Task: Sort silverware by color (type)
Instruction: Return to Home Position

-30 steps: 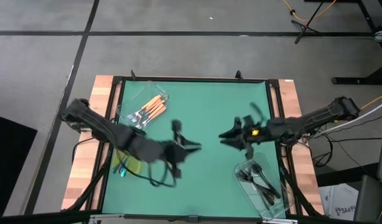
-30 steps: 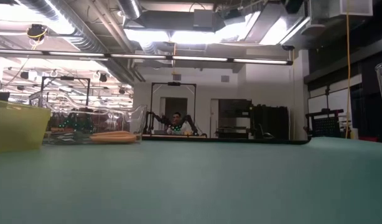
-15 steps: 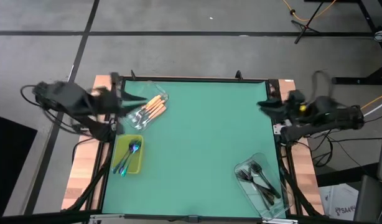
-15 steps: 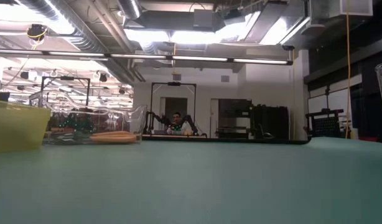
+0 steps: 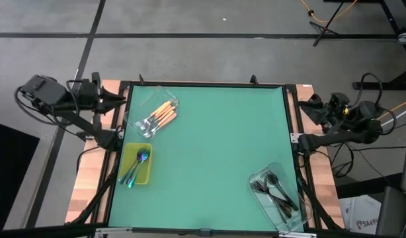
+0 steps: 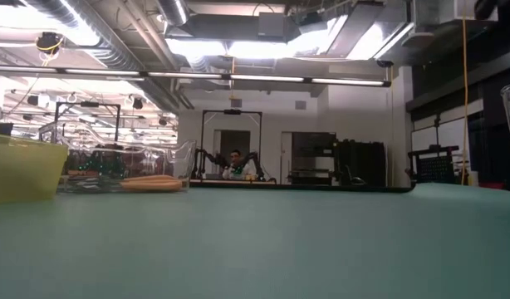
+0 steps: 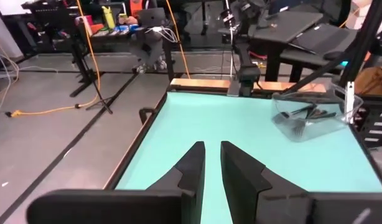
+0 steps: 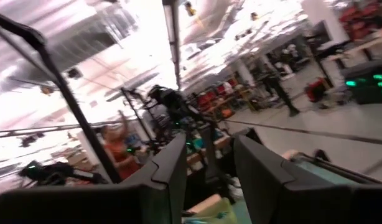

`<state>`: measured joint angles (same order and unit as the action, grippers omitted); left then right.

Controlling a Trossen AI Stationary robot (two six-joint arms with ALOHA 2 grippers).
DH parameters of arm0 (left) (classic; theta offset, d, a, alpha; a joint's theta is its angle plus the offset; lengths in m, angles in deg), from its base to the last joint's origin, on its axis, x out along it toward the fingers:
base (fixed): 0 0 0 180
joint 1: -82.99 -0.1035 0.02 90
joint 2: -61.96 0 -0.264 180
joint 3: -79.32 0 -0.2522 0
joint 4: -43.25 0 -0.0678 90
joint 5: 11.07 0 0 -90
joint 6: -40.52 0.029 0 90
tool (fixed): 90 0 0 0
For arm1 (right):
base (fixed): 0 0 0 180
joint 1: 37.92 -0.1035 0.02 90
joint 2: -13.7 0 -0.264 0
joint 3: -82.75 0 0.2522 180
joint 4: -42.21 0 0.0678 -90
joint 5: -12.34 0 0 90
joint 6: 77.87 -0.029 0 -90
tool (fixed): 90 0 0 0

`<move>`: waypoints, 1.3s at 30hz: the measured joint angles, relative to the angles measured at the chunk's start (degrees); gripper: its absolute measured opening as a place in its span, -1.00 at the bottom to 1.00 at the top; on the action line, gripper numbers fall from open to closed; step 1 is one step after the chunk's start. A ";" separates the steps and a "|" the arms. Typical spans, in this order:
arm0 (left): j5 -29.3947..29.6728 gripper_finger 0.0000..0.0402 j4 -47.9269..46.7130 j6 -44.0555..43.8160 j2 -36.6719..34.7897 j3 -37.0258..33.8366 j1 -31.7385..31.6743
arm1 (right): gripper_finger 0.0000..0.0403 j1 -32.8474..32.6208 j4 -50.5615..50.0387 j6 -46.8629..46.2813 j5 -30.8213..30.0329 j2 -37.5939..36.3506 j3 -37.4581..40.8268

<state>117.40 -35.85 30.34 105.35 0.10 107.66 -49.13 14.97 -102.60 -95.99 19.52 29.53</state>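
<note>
Yellow tray (image 6: 18,170) edge-cropped, dark forks (image 7: 301,112) too small to count

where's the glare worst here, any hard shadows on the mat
Right wrist view: ceiling lights blow out the background past the right gripper. Low view: strip lights glare overhead, green mat evenly lit. High view: flat light, no hard shadows on the mat. Left wrist view: no glare past the left gripper.

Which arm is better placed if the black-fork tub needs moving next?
Right, probably: the black-fork tub lies on its side; the left end effector is parked at the opposite corner.
</note>
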 joint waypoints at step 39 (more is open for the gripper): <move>-0.79 -0.77 62.08 14.82 -43.19 -72.54 -1.25 | -0.38 -0.02 -13.10 -1.83 -5.01 -5.51 1.74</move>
<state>116.61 26.23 45.17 62.16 -72.44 106.40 -49.15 1.87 -104.43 -101.00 14.01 31.26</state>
